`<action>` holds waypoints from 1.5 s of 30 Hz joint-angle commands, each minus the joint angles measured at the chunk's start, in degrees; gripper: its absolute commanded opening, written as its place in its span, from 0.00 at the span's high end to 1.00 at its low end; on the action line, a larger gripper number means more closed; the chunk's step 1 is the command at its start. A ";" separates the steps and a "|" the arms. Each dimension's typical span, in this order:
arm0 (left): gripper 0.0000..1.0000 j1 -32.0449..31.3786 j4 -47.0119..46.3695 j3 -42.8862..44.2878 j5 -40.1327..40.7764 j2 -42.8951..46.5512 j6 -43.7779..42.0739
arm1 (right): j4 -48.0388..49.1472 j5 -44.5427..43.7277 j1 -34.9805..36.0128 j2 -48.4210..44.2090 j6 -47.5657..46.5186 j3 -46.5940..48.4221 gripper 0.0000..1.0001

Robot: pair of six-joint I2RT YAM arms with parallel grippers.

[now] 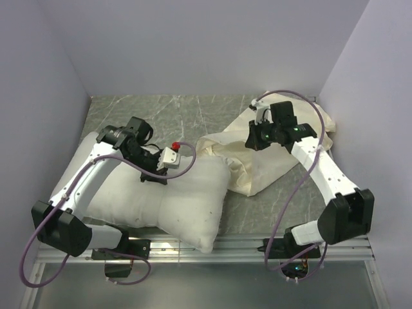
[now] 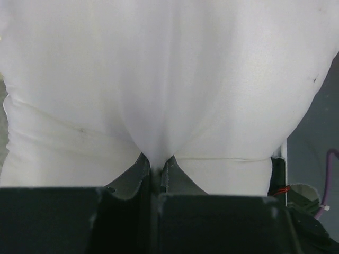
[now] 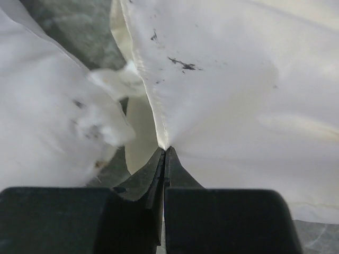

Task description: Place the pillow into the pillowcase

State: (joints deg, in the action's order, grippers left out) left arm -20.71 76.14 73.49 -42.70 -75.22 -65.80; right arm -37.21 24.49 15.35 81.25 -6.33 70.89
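Pillow [image 1: 180, 199]: lay plump at the near left of the grey marbled counter [image 1: 193, 112]. Pinched at a gathered fold of its cover by the left gripper [image 2: 157, 168], jaws together on the fabric. Judged light, soft and springy, with a matte cover likely to give fair purchase. Too thick to span whole, so best taken by a pinch of cover near an edge.

Pillowcase [image 1: 257, 164]: lay crumpled at the right, just beside the pillow's far right corner. Clamped at a hemmed edge by the right gripper [image 3: 165, 150], jaws fully together. Judged thin, limp and slightly slick, apt to slide out. Best held at the hem of the opening.
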 commanded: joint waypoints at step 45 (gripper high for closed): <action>0.01 -26.90 -55.21 -7.92 14.83 -1.06 34.60 | -0.14 -5.78 -1.82 -7.78 -0.52 -17.72 0.42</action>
State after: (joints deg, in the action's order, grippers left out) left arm -43.24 22.70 67.16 -32.12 -73.52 -29.85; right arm -35.55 18.68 13.82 73.93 -6.85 53.47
